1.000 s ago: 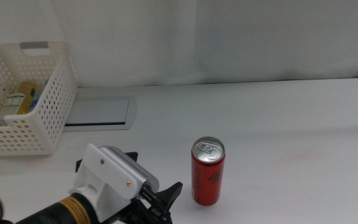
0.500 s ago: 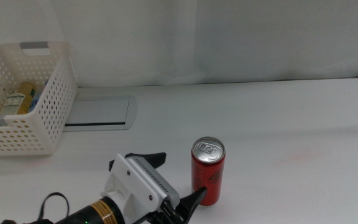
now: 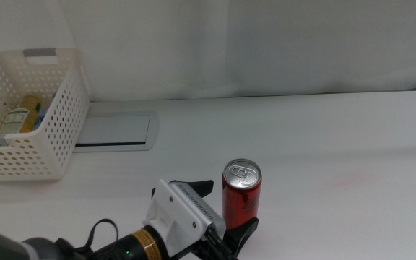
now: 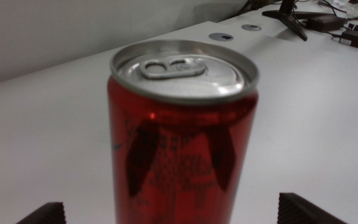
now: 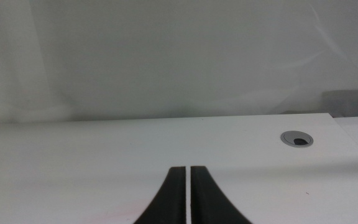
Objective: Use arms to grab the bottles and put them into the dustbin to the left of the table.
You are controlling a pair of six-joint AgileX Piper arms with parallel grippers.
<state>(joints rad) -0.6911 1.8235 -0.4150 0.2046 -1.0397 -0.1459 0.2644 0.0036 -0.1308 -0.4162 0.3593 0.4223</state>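
One red soda can point(image 3: 242, 199) is left standing upright on the white bench point(image 3: 323, 137), near the front edge. The left gripper point(image 3: 230, 217) is placed around its lower body, with the jaws held apart on either side of it and not yet closed; in the left wrist view the can point(image 4: 180, 143) fills the middle between the two dark jaw tips, and whether either tip touches the wall cannot be told. The can is judged to be light, with a thin, smooth metal wall that is likely to be slippery and easily dented. Hold is therefore best taken across the straight middle of the body, below the shoulder and above the base, with moderate pressure only. The pull tab looks unlifted, so the can may be full and somewhat heavier than it appears.

The right gripper point(image 5: 188, 198) is seen only in its own wrist view, with its jaws brought together and nothing between them, high over bare bench.

Farther back at the left, the white perforated dustbin point(image 3: 49, 144) is set beside the grey inset panel point(image 3: 114, 131), well apart from the can. Inside it, the yellow juice bottle point(image 3: 22, 114) is seen lying, with something blue point(image 3: 39, 110) just beside it.
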